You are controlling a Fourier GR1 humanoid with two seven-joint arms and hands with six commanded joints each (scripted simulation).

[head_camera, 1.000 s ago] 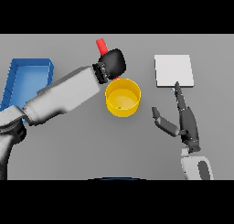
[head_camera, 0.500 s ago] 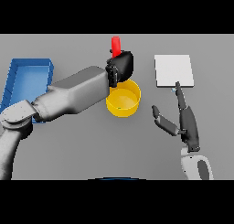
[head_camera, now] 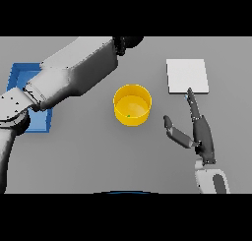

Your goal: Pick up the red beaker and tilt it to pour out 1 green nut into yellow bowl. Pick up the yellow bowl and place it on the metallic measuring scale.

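From my seat I see the yellow bowl (head_camera: 132, 104) standing upright a little above the centre of the frame on the grey table (head_camera: 98, 156), and inside it, on the near side of its floor, lies a small green nut (head_camera: 129, 116). I can make out no writing, brand or label on the bowl or on anything else in the picture. The left arm (head_camera: 69, 80) crosses the upper left of the frame as a broad white and grey span running from the lower left edge up toward the top centre, passing above and to the left of the bowl without touching it. The left hand (head_camera: 129, 41) shows only as a dark shape right at the top edge, cut off by the band, so I cannot tell how it is set, and the red beaker is not visible to me. Partly hidden under that arm, at the left edge, sits a blue tray (head_camera: 25, 74). In the upper right lies the metallic measuring scale (head_camera: 187, 76), a plain pale square plate with nothing on it. The right hand (head_camera: 197, 132) is in the lower right, its fingers straight and spread, the thumb out toward the bowl, the longest fingertip just reaching the scale's near edge and holding nothing.
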